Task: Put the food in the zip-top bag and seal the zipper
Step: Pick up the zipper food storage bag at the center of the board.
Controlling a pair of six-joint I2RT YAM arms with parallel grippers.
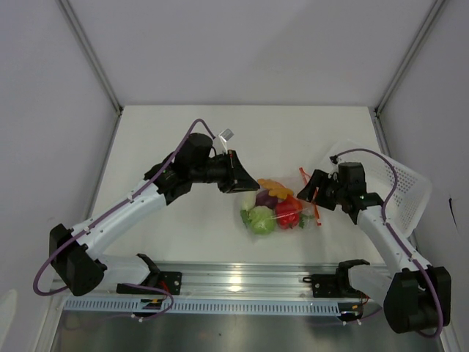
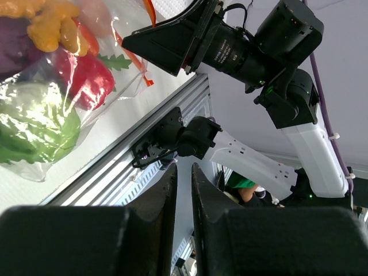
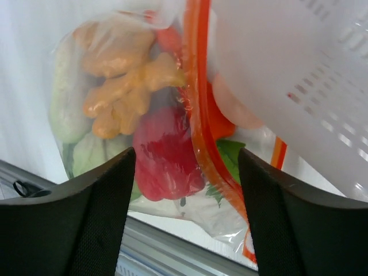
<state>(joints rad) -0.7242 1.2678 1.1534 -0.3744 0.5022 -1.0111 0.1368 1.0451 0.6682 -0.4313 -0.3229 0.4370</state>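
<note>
The zip-top bag lies at the table's middle with the food inside. I see the green round fruit, the red pepper, the orange-yellow lumpy piece and the white radish. The zipper runs along the bag's right edge. My left gripper hovers just left of the bag, fingers together and empty. My right gripper is open with the zipper between its fingers. In the right wrist view it is spread wide above the zipper and the pepper.
A white perforated basket lies tilted at the right, behind my right arm; its wall overlaps the bag's zipper edge. A metal rail runs along the near table edge. White walls enclose the table.
</note>
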